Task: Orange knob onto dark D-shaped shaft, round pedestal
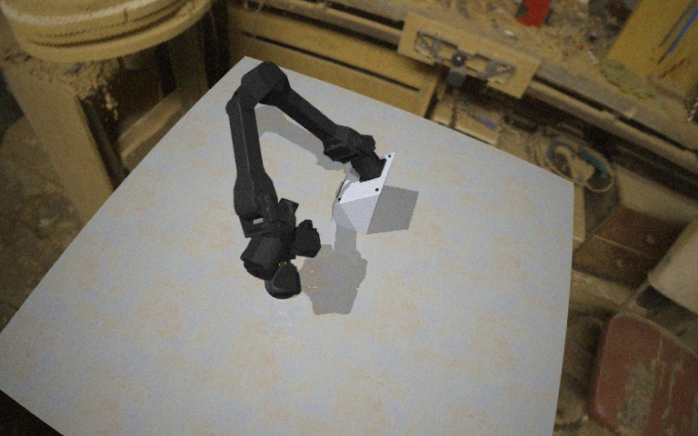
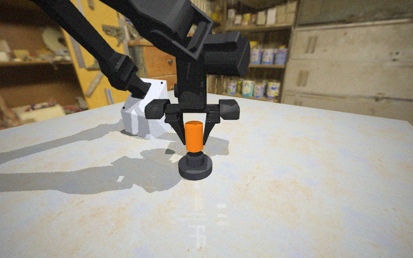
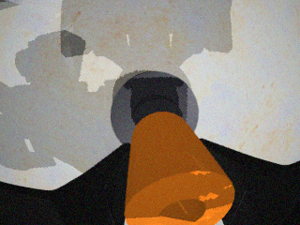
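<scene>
The orange knob is an upright cylinder above the round dark pedestal. My gripper is shut on it, one finger on each side. A short dark piece of the shaft shows between the knob's lower end and the pedestal's collar. The knob is over the shaft and not down on the pedestal; whether it touches the shaft top or sits slightly over it, I cannot tell. The shaft's flat side and the hole's lower opening are hidden. In the top view the arm hides nearly all of these.
The arm's white angular base block stands behind the pedestal on the pale table. The arm arches up from it and comes down over the pedestal. Shadows of the arm lie across the table.
</scene>
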{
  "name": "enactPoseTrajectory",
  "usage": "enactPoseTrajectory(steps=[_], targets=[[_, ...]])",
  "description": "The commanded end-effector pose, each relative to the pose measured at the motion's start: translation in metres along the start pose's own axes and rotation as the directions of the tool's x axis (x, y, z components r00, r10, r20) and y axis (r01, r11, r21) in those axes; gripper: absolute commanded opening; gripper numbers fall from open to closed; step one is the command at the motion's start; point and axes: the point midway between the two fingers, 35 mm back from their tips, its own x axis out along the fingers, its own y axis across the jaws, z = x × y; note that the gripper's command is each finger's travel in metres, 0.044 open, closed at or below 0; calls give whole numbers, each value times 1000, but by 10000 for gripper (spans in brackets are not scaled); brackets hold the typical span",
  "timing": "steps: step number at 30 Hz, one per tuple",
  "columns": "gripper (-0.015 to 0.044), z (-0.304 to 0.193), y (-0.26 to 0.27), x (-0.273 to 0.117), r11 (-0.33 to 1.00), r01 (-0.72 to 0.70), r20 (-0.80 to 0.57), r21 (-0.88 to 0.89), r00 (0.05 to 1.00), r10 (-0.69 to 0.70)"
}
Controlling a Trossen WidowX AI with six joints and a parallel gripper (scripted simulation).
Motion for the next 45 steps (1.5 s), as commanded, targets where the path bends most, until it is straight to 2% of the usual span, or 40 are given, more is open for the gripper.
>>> enactPoseTrajectory(steps=[1, 23, 31, 45], targets=[[0, 0, -1, 1, 999, 1, -2, -43, 1000, -2], [0, 0, -1, -1, 999, 1, -1, -43, 1000, -2], [0, 0, -1, -1, 968, 1, -2, -250, 1000, -2], [0, 1, -1, 4, 968, 1, -2, -250, 1000, -1]])
